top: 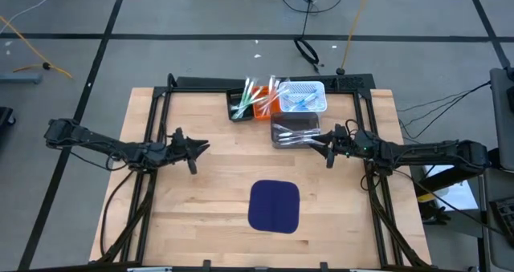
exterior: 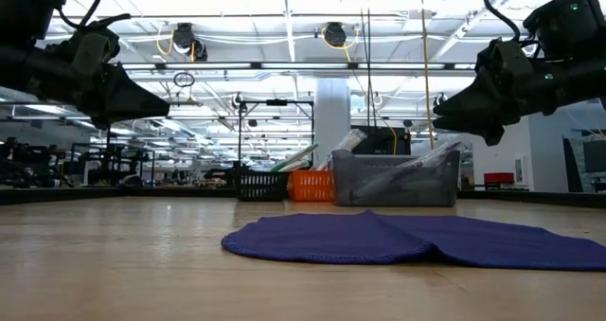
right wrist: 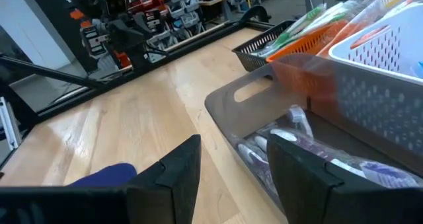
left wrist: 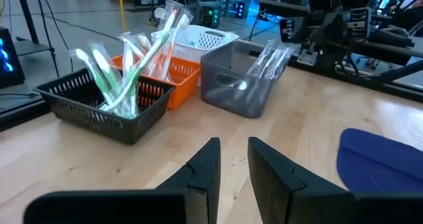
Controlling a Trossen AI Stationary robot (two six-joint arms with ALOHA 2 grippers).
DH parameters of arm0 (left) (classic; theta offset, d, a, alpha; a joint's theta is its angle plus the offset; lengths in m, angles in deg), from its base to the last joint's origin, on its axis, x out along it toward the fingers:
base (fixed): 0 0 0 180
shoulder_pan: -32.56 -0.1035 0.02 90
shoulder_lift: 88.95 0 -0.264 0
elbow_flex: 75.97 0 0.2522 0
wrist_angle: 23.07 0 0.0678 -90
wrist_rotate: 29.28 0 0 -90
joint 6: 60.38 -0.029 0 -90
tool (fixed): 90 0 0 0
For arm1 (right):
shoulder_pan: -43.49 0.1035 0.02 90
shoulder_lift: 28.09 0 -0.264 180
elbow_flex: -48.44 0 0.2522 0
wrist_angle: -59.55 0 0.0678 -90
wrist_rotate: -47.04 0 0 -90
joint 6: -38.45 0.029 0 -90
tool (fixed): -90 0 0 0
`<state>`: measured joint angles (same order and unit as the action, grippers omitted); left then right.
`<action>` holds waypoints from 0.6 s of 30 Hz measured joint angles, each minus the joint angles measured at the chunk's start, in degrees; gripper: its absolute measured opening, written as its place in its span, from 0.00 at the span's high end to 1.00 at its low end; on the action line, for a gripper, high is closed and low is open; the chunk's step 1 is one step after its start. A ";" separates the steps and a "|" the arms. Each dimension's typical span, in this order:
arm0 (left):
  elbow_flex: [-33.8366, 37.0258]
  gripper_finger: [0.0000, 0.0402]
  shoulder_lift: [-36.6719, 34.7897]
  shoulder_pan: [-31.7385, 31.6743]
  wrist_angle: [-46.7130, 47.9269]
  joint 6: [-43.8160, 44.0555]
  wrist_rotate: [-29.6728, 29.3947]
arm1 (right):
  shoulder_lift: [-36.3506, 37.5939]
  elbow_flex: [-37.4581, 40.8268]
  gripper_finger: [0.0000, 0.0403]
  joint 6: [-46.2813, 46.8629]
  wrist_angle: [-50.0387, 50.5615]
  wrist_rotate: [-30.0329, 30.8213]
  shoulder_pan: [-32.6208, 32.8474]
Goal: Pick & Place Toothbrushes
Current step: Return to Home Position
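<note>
The toothbrushes stand and lie in four bins at the table's far middle. Green ones [left wrist: 115, 85] lean in the black basket [left wrist: 73, 108], wrapped ones [left wrist: 162, 42] lean in the orange bin [left wrist: 180, 78], blue ones [top: 301, 102] lie in the white basket [top: 315, 90], and pale ones [right wrist: 297, 148] lie in the grey bin [right wrist: 228, 108]. My left gripper [left wrist: 233, 145] hovers open over the bare table, left of the bins and pointing at them. My right gripper [right wrist: 231, 145] hovers open beside the grey bin's right end. Neither holds anything.
A dark blue rounded mat [top: 274, 205] lies flat on the wooden table, toward the near edge between the two arms. A black frame [top: 161, 95] runs along the table's far and side edges. Bare wood lies between the mat and the bins.
</note>
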<state>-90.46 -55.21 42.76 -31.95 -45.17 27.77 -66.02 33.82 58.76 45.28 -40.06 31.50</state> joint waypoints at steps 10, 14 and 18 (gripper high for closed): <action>0.00 0.81 0.00 0.00 0.06 0.00 0.00 | 12.13 0.02 0.59 -1.39 5.35 -0.07 0.09; 0.00 0.81 0.00 0.00 0.06 0.01 0.00 | 18.67 0.02 0.59 -3.56 7.94 0.00 0.09; 0.00 0.81 0.00 0.00 0.06 0.02 0.00 | 25.84 0.07 0.59 -5.19 10.85 -0.13 0.11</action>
<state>-90.46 -55.21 42.76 -31.89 -45.15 27.77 -40.19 33.88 53.57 56.13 -40.19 31.61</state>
